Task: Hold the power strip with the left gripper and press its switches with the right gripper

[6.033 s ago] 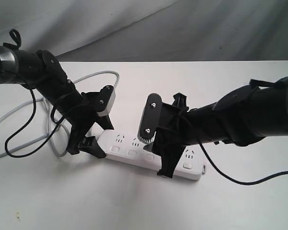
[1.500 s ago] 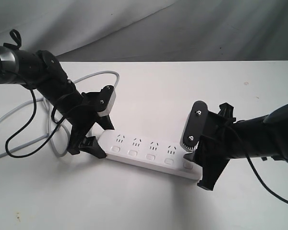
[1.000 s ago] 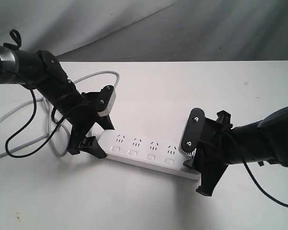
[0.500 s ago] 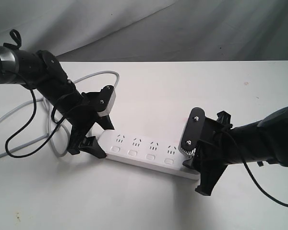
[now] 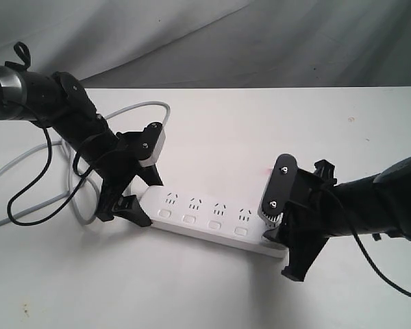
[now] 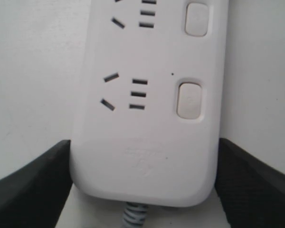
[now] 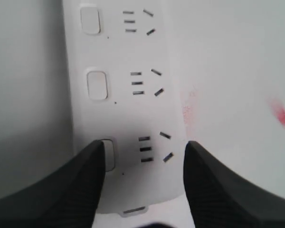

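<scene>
The white power strip [image 5: 212, 216] lies flat on the white table, outlets up. My left gripper [image 5: 145, 195] is shut on its cord end; in the left wrist view the black fingers [image 6: 38, 183] press both sides of the power strip [image 6: 147, 118], and my left gripper [image 6: 143, 147] straddles it. The switches [image 5: 189, 218] run along the near edge. My right gripper [image 5: 285, 248] hangs open over the far end, below its black plate [image 5: 279, 185]. In the right wrist view my right gripper [image 7: 143, 145] spans the strip [image 7: 123, 95], and one finger [image 7: 61, 185] overlaps the last switch [image 7: 108, 154].
The grey cord [image 5: 144, 106] loops off to the left behind the left arm, with thin black cables [image 5: 27, 185] hanging beside it. A faint red mark [image 5: 267, 169] shows on the table [image 5: 212, 295] near the strip's right end. A dark cloth backdrop [image 5: 260, 41] rises behind.
The right gripper has travelled from the middle switch to the strip's right end, then shifted slightly right in the last half second. The left gripper and strip have stayed put.
</scene>
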`<state>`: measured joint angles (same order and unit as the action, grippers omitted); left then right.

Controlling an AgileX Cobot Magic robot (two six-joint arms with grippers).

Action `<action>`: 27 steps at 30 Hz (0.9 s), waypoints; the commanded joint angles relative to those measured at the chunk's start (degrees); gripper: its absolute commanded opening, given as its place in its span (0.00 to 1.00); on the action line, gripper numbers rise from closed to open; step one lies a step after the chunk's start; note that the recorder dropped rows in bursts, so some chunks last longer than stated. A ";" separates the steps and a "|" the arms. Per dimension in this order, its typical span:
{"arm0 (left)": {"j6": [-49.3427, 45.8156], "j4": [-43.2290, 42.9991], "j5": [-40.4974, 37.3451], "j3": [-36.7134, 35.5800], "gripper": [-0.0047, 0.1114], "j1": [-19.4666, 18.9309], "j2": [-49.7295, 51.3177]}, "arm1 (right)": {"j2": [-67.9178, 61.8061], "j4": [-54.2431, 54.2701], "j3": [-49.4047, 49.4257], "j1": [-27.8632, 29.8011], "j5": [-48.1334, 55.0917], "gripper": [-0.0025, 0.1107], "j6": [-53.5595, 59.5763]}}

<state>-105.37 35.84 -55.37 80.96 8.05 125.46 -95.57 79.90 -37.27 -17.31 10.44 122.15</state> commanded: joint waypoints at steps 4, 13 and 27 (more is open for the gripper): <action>0.28 -0.81 0.16 -0.01 0.61 0.23 -0.07 | 17.92 2.95 0.46 0.04 -1.12 0.42 0.63; 0.28 -0.81 0.16 -0.01 0.61 0.23 -0.07 | 31.42 5.13 2.12 0.04 -0.57 0.02 -0.12; 0.28 -0.81 0.16 -0.01 0.61 0.23 -0.07 | 39.95 13.45 11.10 0.04 -1.43 0.02 -0.12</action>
<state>-105.37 35.84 -55.37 80.96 8.05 125.46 -56.15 92.54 -26.50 -17.31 9.45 121.95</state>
